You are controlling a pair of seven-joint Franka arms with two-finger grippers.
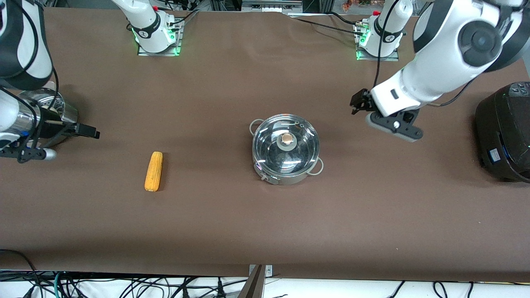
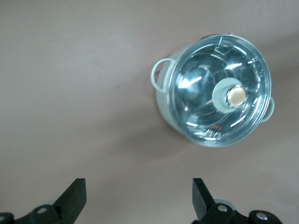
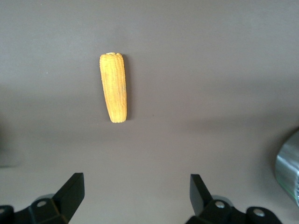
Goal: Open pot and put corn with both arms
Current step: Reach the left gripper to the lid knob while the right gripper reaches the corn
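Note:
The steel pot stands mid-table with its glass lid on and the knob on top. It also shows in the left wrist view. The corn lies on the table toward the right arm's end, and shows in the right wrist view. My left gripper is open and empty over the bare table beside the pot, toward the left arm's end; it also shows in its own wrist view. My right gripper is open and empty over the table beside the corn; it also shows in its own wrist view.
A black rice cooker stands at the left arm's end of the table. A shiny steel bowl sits at the right arm's end, partly hidden by the right arm. The bowl's wall shows at the edge of the right wrist view.

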